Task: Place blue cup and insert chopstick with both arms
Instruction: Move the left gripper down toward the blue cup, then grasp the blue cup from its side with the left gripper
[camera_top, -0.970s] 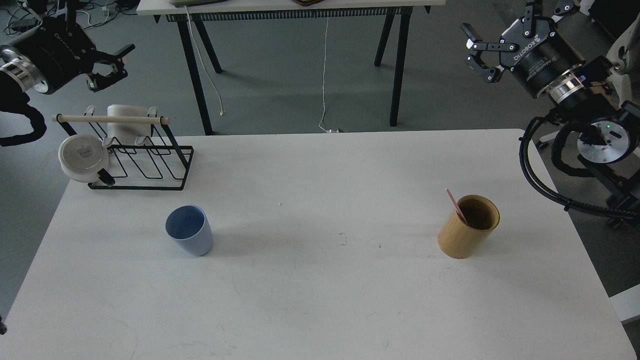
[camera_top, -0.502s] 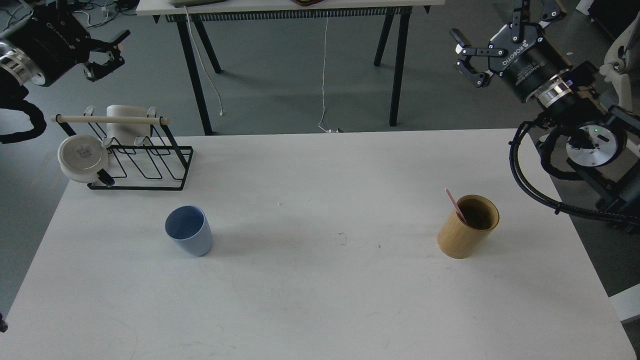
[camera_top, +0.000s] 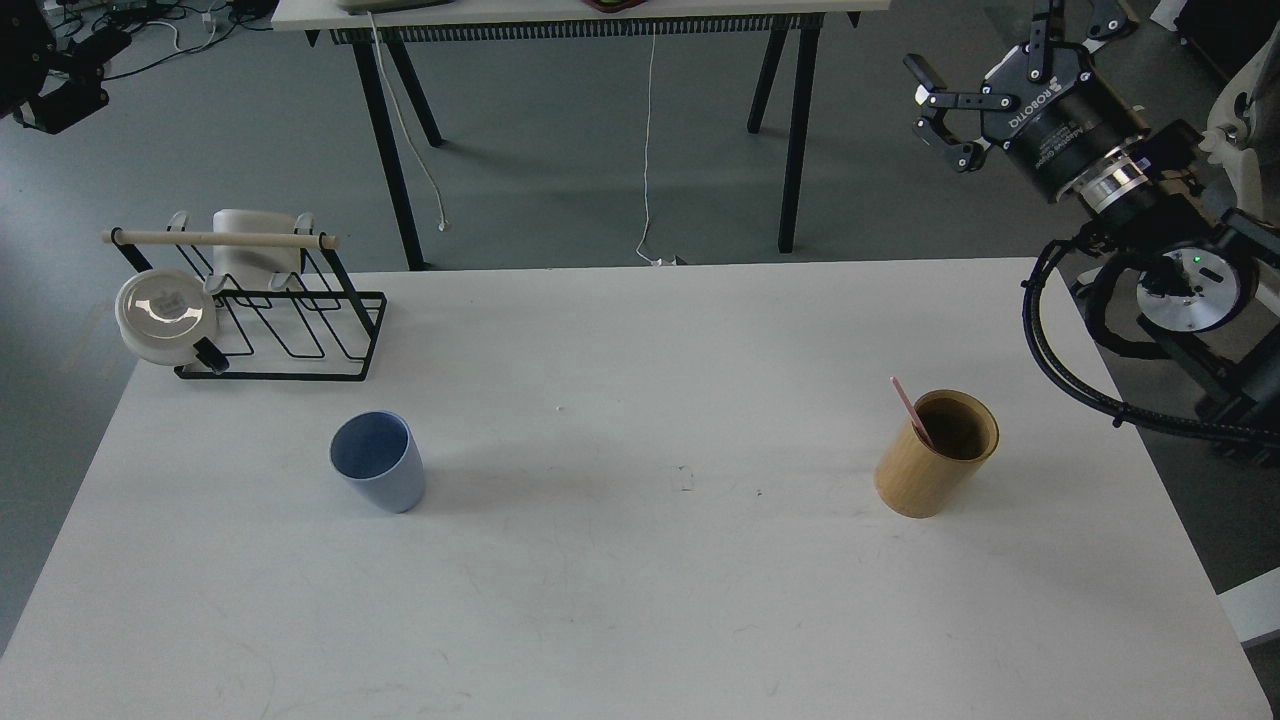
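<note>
The blue cup (camera_top: 378, 474) stands upright on the white table (camera_top: 640, 600), left of centre. A pink chopstick (camera_top: 909, 408) leans in a tan wooden cylinder (camera_top: 936, 456) on the right side. My right gripper (camera_top: 937, 112) hangs open and empty high above the table's far right corner, well apart from the cylinder. Only a dark bit of my left gripper (camera_top: 62, 72) shows at the top left edge, far from the cup; its fingers cannot be told apart.
A black wire rack (camera_top: 280, 320) with a pale wooden dowel (camera_top: 220, 239) and two white mugs (camera_top: 165, 315) stands at the table's far left corner. A second table's legs (camera_top: 395, 150) stand behind.
</note>
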